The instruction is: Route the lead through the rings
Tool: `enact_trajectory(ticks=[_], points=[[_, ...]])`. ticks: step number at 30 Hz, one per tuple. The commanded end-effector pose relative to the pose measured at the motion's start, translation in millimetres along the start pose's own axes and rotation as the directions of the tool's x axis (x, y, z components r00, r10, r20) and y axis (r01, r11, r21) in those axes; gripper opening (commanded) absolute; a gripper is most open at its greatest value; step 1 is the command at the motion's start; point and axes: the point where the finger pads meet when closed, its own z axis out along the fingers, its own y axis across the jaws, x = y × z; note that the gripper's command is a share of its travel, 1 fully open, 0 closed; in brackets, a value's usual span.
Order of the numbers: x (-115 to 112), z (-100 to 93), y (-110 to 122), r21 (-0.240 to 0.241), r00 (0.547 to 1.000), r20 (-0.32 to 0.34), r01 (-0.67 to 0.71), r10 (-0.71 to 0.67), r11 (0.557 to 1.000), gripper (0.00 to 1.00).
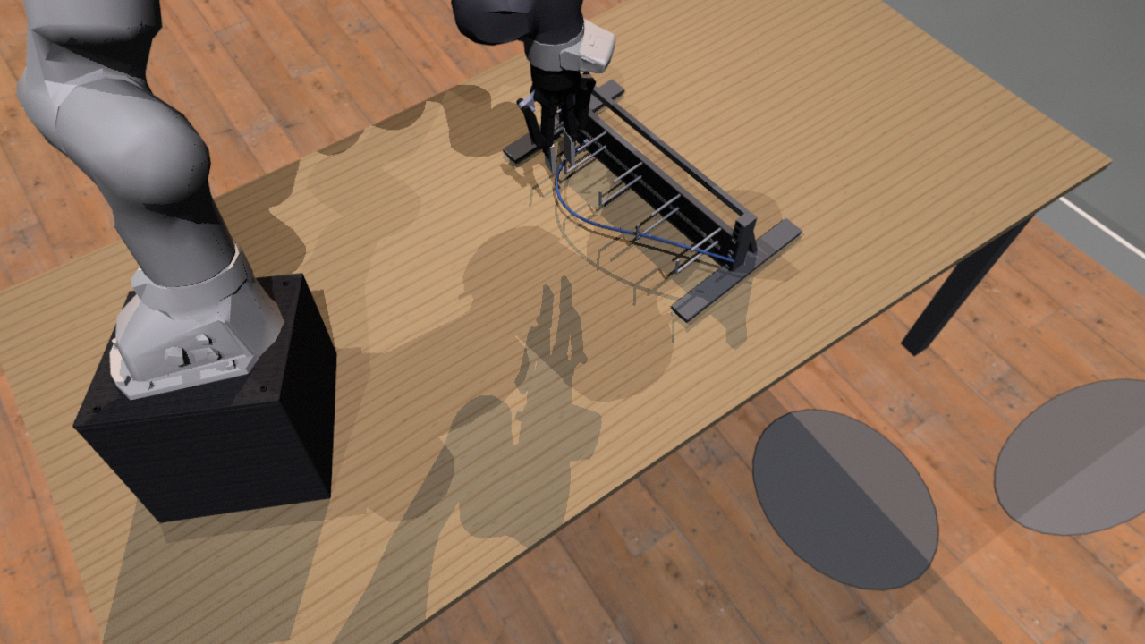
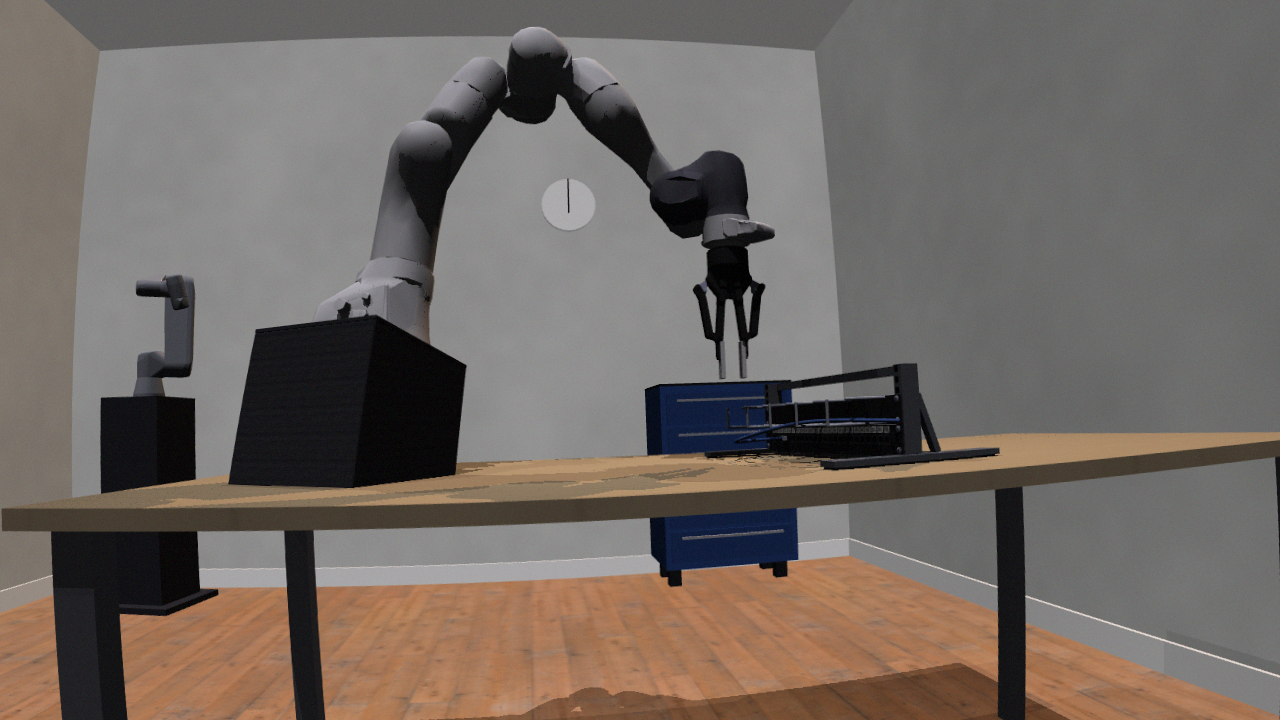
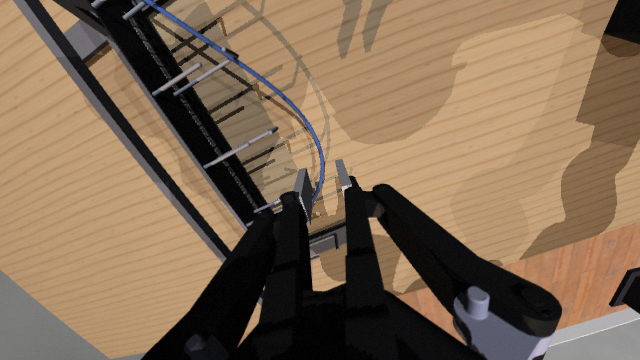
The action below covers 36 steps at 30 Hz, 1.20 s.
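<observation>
The blue lead (image 1: 616, 230) (image 3: 322, 162) bows out from the far end of the rack and runs back to its near right end. It passes outside the tip of a middle ring (image 1: 621, 185) (image 3: 240, 148) and crosses the tip of the ring nearer the right end (image 1: 657, 213) (image 3: 202, 78); whether it lies inside that ring I cannot tell. My gripper (image 1: 561, 153) (image 2: 732, 368) (image 3: 323, 175) is slightly open and empty, pointing down above the lead's bend near the far end. The fingers hide part of the lead and the rings there. The port numbers are too small to read.
The rack (image 1: 672, 150) (image 2: 907, 411) (image 3: 127, 131) stands upright on its two feet on the table (image 1: 920, 120) (image 2: 537, 512). Its top bar runs behind the rings, close beside my fingers. The far table edge is a short way beyond the far foot (image 1: 524, 148).
</observation>
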Motion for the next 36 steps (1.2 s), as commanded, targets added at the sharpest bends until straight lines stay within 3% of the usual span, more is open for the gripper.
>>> enact_trajectory(ticks=[1, 19, 36], points=[[0.5, -1.2, -1.5, 0.006, 1.0, 0.0, -0.015, 0.015, 1.0, 0.2], [0.4, 3.9, -1.5, 0.006, 1.0, -0.001, -0.016, 0.016, 1.0, 0.2], [-0.3, 39.3, -2.0, 0.006, 1.0, -0.001, -0.016, 0.016, 1.0, 0.2]])
